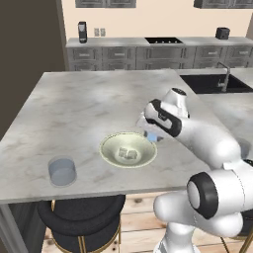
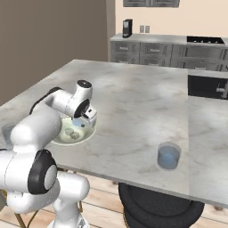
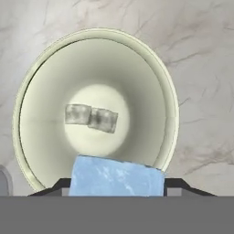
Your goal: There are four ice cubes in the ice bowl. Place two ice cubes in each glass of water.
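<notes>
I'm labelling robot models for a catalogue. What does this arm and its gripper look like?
The arm is built of glossy white rounded segments with black bands and black round caps at the joints. No cables or markings are visible. The gripper has a white body and two small dark finger tips.

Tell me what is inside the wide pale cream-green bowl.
Two small translucent ice cubes lie touching at the bottom of the wide pale cream-green bowl. A light-blue ice cube held between the fingers covers part of the near rim.
</notes>
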